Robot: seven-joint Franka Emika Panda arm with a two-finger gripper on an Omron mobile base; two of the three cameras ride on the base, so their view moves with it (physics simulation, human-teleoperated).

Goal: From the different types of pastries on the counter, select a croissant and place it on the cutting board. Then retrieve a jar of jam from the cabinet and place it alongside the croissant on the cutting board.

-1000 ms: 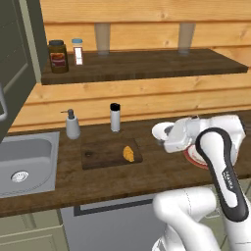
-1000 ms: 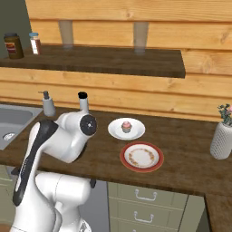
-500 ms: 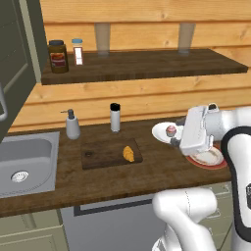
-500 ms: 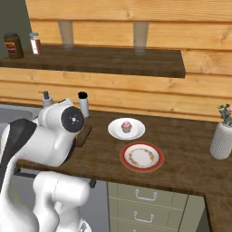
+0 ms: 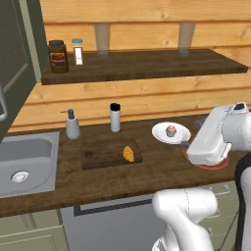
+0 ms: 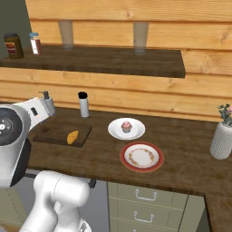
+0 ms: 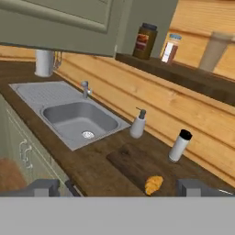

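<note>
Golden croissant (image 5: 128,154) lies on the dark cutting board (image 5: 100,154) on the tabletop (image 5: 98,181); the fingers (image 7: 118,187) stand wide apart, holding nothing.

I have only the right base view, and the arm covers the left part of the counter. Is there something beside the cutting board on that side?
Observer: Yes. A grey steel sink is set into the counter, left of the cutting board.
Operator: Is the gripper open? I cannot see its fingers.
Observer: It is open. In the hand view the gripper has its two tips wide apart with nothing between them.
Operator: And where is the cabinet?
Observer: The cabinet hangs above the sink, just left of the shelf end where the brown jar stands.
</note>
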